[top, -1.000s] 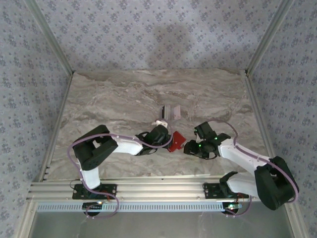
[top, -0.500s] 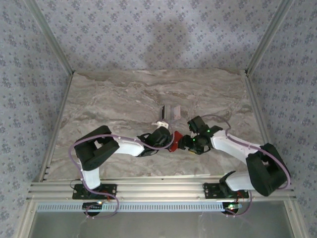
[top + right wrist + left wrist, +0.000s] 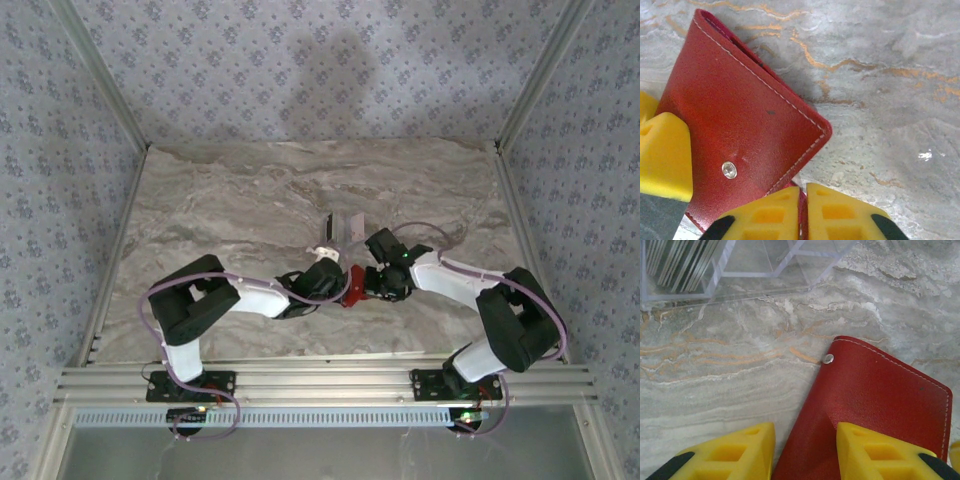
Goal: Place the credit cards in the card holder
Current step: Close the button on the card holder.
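Left gripper [image 3: 802, 429]: jaws stood part open. One yellow finger [image 3: 880, 452] lay over the red face of the card holder [image 3: 875, 405]. The other finger was over the bare desk [image 3: 715, 370]. The holder's edge ran down into the gap between them. No clamp on the holder was observed.

Right gripper [image 3: 802, 192]: jaws were closed almost together, with a thin red strip of the card holder [image 3: 750, 115] pinched between them at its near edge. The rest of the holder spread ahead of and to the left of these jaws, folded shut, with its metal snap stud [image 3: 729, 170] facing up. A finger of the left gripper [image 3: 662, 155] rested against the holder on that same side.

From above, the left gripper [image 3: 335, 284] and right gripper [image 3: 368, 286] met over the card holder [image 3: 352, 294], which sat between them on the desk [image 3: 230, 190].

The credit cards [image 3: 357, 226] stood on edge in a clear stand [image 3: 765, 270] on the desk, beyond both sets of jaws and apart from the holder. Their number could not be determined.
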Tool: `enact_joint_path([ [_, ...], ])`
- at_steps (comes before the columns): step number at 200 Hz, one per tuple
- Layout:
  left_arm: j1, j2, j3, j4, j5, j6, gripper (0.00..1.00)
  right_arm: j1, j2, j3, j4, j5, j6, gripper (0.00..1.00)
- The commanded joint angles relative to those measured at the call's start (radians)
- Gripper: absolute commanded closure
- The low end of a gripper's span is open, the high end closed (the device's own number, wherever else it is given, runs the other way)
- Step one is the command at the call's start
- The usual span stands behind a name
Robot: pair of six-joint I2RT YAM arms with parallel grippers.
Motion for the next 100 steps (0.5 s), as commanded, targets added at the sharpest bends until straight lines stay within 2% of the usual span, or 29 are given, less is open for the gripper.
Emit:
enact_joint_path([
  [1, -0.051, 0.013, -0.06, -0.167, 0.089, -0.026, 0.63, -0.01, -0.003, 0.041, -0.014, 0.031, -0.084, 0.91],
  [26, -0.089, 0.019, -0.05, -0.168, 0.093, -0.041, 0.63, -0.007, 0.019, 0.083, -0.009, 0.034, -0.174, 0.93],
  [53, -0.123, 0.01, -0.053, -0.169, 0.082, -0.064, 0.63, -0.004, 0.01, 0.11, -0.034, 0.092, -0.233, 0.93],
  [84, -0.13, -0.033, -0.071, -0.185, 0.053, -0.077, 0.61, -0.013, -0.013, 0.102, -0.046, 0.083, -0.242, 0.77],
  [100, -0.129, -0.063, -0.076, -0.197, 0.047, -0.073, 0.58, -0.016, -0.024, 0.102, -0.072, 0.083, -0.243, 0.72],
])
